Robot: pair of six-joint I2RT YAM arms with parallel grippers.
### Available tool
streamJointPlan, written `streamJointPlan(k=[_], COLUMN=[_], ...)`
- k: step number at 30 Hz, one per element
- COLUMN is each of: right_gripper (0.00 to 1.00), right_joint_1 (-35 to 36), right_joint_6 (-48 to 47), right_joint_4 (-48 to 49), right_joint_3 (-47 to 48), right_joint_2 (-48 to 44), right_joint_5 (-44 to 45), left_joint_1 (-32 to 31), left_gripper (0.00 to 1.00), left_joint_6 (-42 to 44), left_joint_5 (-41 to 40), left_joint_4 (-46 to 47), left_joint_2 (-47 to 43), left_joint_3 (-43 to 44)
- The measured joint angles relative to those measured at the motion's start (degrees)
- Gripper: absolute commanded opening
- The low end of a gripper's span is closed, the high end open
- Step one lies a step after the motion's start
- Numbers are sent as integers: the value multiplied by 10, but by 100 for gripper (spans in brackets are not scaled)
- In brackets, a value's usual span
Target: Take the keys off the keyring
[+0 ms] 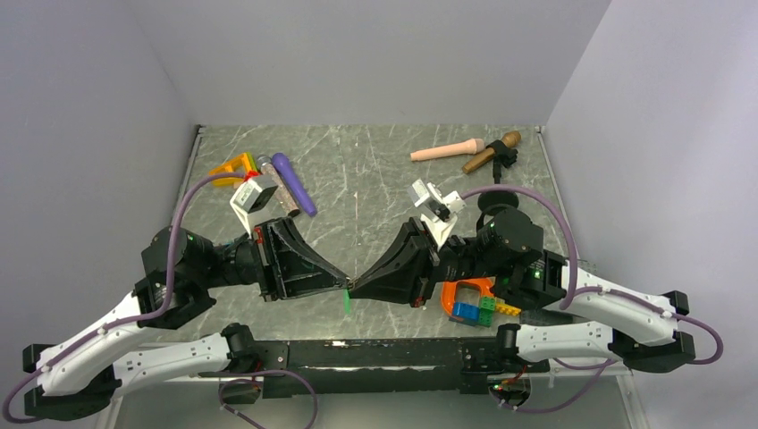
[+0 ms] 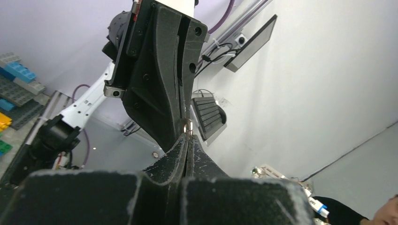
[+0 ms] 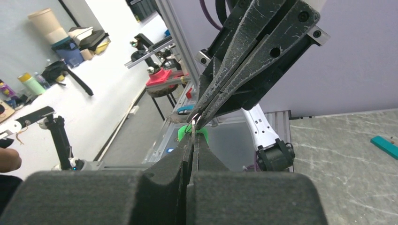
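Both clenched: my left claw (image 1: 343, 283) and right claw (image 1: 356, 287) meet tip to tip, centre of the top view, pinching the keyring (image 2: 188, 126). The green key (image 1: 347, 302) dangles just below. A teal bar (image 3: 387, 146) lies flat at my right wrist view's right edge.

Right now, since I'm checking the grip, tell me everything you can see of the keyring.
The keyring is a small thin ring of shiny metal, held in the air high above the table. The shut tips of the left gripper and the right gripper pinch it from opposite sides. A bright green key hangs just below it, seemingly threaded on.
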Motion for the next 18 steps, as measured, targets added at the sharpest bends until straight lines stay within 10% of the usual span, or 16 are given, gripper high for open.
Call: streamJointPlan(k=[18], right_gripper=[0], right_joint_1=[7], right_joint_6=[7], right_joint_4=[-36], right_joint_3=[60], right_joint_2=[35], right_joint_5=[-24], left_joint_1=[0], left_gripper=[0], left_joint_6=[-73], left_joint_5=[21], left_joint_4=[145], left_joint_2=[-6], left_joint_3=[-59])
